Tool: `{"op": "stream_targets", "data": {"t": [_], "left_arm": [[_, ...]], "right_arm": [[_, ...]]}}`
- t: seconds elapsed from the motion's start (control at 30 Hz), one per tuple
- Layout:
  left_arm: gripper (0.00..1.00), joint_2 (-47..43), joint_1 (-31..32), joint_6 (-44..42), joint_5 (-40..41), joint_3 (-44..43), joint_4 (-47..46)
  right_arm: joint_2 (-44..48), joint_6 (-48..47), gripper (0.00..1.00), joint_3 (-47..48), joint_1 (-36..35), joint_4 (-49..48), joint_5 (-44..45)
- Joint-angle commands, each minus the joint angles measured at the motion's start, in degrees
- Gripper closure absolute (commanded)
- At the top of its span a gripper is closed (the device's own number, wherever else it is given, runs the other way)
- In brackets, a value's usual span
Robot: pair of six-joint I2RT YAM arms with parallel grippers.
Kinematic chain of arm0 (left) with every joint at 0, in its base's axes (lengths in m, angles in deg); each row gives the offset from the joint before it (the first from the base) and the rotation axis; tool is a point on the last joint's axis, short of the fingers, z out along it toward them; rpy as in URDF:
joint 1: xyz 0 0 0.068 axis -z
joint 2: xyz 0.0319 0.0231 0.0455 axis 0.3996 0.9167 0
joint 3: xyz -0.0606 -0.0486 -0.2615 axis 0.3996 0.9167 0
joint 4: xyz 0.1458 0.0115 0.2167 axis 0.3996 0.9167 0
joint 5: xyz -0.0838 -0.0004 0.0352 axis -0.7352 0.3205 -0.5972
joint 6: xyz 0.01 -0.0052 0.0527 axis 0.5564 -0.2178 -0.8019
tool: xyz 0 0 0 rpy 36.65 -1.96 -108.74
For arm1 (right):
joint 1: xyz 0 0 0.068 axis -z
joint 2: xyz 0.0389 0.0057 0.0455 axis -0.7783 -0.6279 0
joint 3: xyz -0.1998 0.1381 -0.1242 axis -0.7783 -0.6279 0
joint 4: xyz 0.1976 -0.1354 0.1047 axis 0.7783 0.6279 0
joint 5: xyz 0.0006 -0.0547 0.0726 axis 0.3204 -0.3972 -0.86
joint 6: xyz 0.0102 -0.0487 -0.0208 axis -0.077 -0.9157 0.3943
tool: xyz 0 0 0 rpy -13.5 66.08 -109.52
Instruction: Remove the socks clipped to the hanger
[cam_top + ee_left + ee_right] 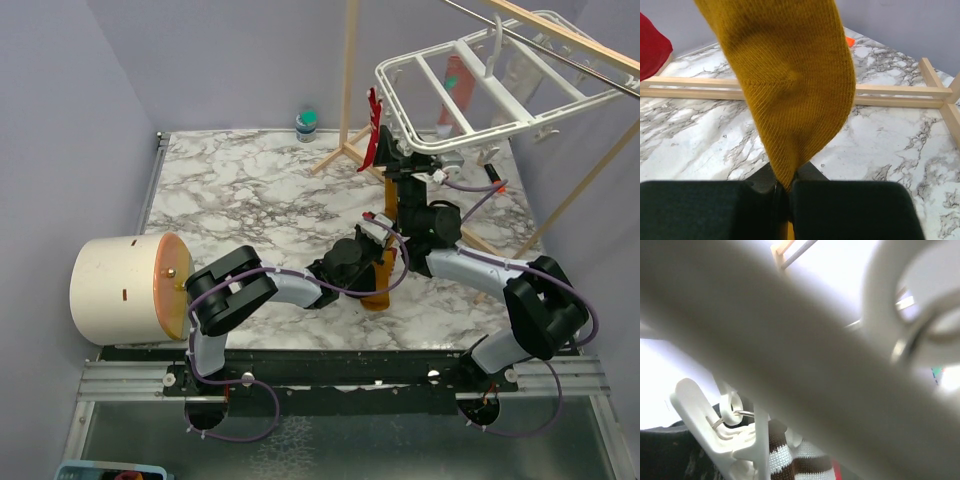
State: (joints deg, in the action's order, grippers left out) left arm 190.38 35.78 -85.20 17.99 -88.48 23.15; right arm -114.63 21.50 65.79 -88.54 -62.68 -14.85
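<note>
- One hanger [480, 95], a white grid frame, hangs tilted from the wooden rack [350, 80] over the far right part of the marble table [230, 190].
- One mustard sock [785, 85] hangs below the hanger's near-left corner. Its lower end is pinched in my left gripper [783, 200]. Its top runs out of the left wrist view, so I cannot tell whether a clip has it.
- One left gripper, closed tight on that mustard sock. The two dark fingers [705, 210] meet on the fabric.
- One right gripper [418, 168], raised against the hanger's near edge. It is partly open.
- One red sock [375, 125] hangs at the hanger's left edge.
- One brown-and-white striped sock [790, 460] is held under a white clip [725, 432] on the hanger, with my right gripper's dark finger [670, 455] just beside it.
- One reddish-and-teal sock [455, 88] shows through the hanger's grid.
- One cream drum [115, 285] lies on its side, well apart from the hanger, at the table's near left edge.
- One small teal-capped bottle [306, 123] stands to the hanger's left, by the far wall.
</note>
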Motion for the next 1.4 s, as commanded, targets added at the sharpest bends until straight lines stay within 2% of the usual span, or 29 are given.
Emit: {"op": "stream_targets", "data": {"t": [0.0,0.67,0.83,1.0,1.37], "left_arm": [[1.0,0.91,0.96,-1.35,-0.42,0.03,-0.21],[1.0,0.72,1.23,-1.3,-0.43,0.79,-0.29],[1.0,0.74,1.25,-1.26,-0.3,1.13,-0.28],[1.0,0.58,1.31,-1.18,-0.18,1.57,-0.3],[1.0,-2.55,2.84,-0.01,-0.58,4.87,0.27]], "right_arm": [[-1.55,-1.59,0.41,2.41,-0.28,-2.46,0.84],[-3.39,-1.97,0.56,3.87,-0.28,-3.38,1.28],[-3.16,-1.88,0.66,3.47,-0.3,-3.27,1.15],[-1.88,-1.01,0.8,2.13,-0.28,-2.92,0.58],[3.79,-0.66,0.82,0.0,-0.28,-0.25,-0.45]]}}
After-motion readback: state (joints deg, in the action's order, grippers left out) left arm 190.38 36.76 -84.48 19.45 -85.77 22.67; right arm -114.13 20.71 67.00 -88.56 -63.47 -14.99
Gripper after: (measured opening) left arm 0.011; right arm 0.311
